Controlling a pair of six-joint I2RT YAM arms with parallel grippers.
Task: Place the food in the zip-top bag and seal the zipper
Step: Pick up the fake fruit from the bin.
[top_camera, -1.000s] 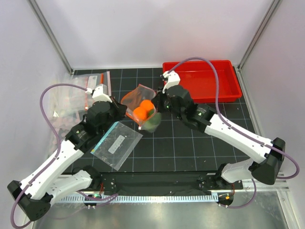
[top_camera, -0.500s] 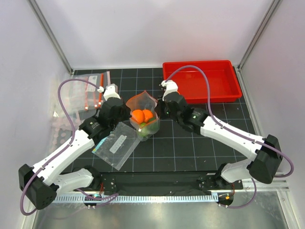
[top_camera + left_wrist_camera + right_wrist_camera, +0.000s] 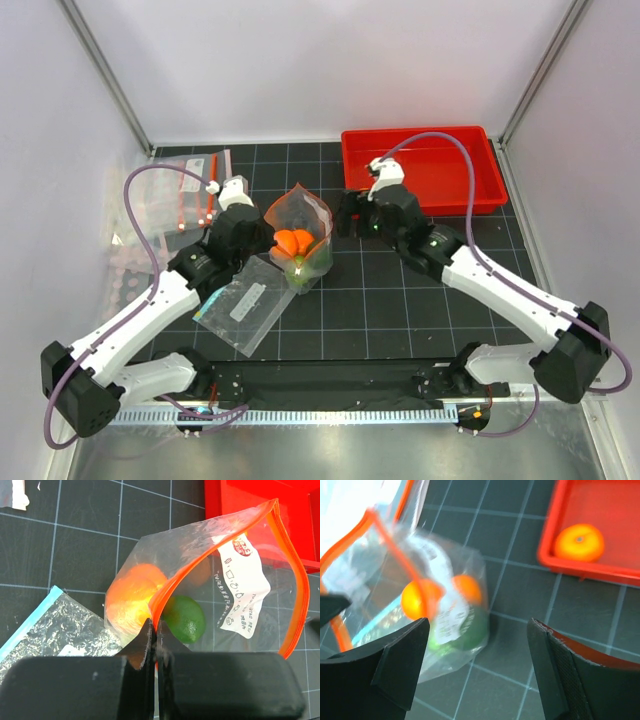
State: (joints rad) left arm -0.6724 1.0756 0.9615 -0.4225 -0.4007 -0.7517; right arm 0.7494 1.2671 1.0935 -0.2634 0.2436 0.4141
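Observation:
The zip-top bag (image 3: 303, 232) stands on the dark mat with its mouth gaping upward, and the red-orange zipper (image 3: 287, 570) curves around that opening. Inside lie orange fruits (image 3: 131, 596) and a dark green one (image 3: 185, 619). My left gripper (image 3: 154, 628) is shut on the zipper at the bag's left rim (image 3: 265, 238). To the bag's right, my right gripper (image 3: 477, 625) is open, apart from the bag (image 3: 445, 610) and holding nothing (image 3: 345, 215). One more orange fruit (image 3: 579, 542) sits in the red tray (image 3: 551, 562).
The red tray (image 3: 470, 195) stands at the back right. A clear pouch with a teal-blue edge (image 3: 243, 303) lies flat in front of the bag. More clear pouches (image 3: 185, 195) are piled at the back left.
The bag came down onto the mat. My right gripper has let go of the bag's mouth, opened wide and drawn back to the right. The left gripper keeps its pinch.

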